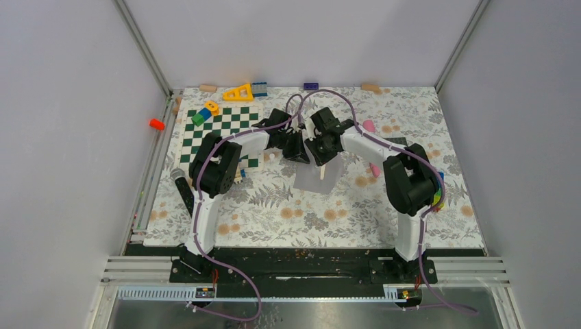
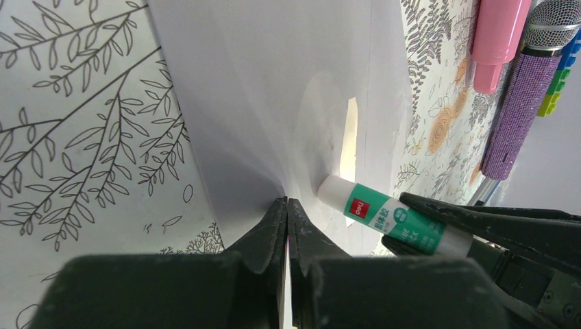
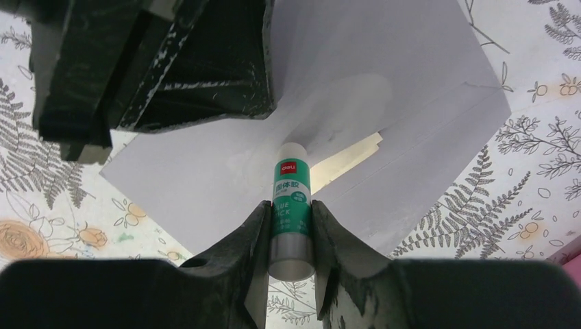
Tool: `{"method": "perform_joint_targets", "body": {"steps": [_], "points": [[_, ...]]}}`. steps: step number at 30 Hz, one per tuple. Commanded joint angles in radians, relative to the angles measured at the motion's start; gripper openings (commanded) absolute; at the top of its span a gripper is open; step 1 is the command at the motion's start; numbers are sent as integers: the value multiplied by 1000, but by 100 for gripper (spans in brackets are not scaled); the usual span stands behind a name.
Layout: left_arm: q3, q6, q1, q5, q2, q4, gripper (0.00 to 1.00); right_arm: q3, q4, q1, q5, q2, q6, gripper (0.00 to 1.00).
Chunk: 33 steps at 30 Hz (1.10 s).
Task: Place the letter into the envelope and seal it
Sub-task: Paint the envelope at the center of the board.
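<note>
The right gripper (image 3: 288, 219) is clamping a green-and-white glue stick (image 3: 291, 188) around its body, and the stick's white end is resting against the paper of the envelope (image 3: 411, 75). Just beyond it, the left gripper (image 2: 286, 209) is pressing down on the pale envelope, jaws pressed tight together, holding the paper flat. The envelope is lying mid-table on the floral tablecloth (image 1: 274, 205). A cream strip of the letter (image 3: 346, 159) is showing at its mouth, so insertion looks done and sealing seems to be in hand. The next move likely calls for drawing the stick along the flap, lifting it clear, then pressing the flap down. Farther back, a green checkered board (image 1: 226, 127) is lying flat.
</note>
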State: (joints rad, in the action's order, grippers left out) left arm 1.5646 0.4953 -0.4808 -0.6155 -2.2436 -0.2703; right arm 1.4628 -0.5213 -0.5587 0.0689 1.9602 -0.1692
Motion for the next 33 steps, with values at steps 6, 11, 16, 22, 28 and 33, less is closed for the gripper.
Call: {"method": "perform_joint_targets", "body": {"steps": [6, 11, 16, 22, 28, 33], "points": [[23, -44, -16, 52, -27, -13, 0, 55, 51, -9, -152, 38, 17, 0], [23, -44, -16, 52, -28, -13, 0, 55, 77, -9, -175, 40, 17, 0], [22, -46, -16, 52, -28, -13, 0, 75, 92, -9, -169, 55, 28, 0], [27, -46, -16, 47, -31, -14, 0, 114, 93, -9, -167, 92, 37, 0], [28, -46, -16, 45, -31, -15, 0, 151, 93, -9, -187, 120, 45, 0], [29, -47, -16, 48, -32, -17, 0, 180, 103, -9, -178, 133, 73, 0]]}}
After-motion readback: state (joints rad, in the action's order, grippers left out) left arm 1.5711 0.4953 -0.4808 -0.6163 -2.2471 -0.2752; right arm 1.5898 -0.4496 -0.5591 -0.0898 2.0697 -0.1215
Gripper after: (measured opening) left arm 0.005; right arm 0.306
